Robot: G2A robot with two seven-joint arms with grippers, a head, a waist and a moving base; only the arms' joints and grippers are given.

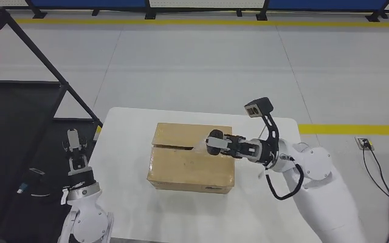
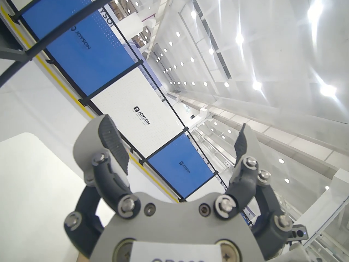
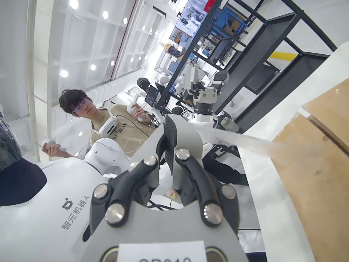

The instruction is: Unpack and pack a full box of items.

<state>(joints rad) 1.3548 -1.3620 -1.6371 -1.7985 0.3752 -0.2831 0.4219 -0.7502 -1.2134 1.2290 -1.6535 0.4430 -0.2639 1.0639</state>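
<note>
Brown cardboard box (image 1: 191, 161); right gripper (image 3: 174, 129) pinches what seems a translucent tape strip (image 3: 245, 139); left gripper (image 2: 175, 126) gapes wide.

Pale grey polished floor (image 1: 200, 67) all round, crossed on the far side by a yellow painted line (image 1: 182, 22); a second yellow stripe (image 1: 343, 129) at right. Beyond the far line, blue and white partition panels (image 2: 81, 50) in black frames. At left, black metal rack (image 1: 30, 115) with a dark shelf. At near right, small floor socket (image 1: 363, 143) with black cable. Overhead, high white ceiling (image 2: 272, 63) dotted with bright round lamps (image 2: 239, 39).
</note>
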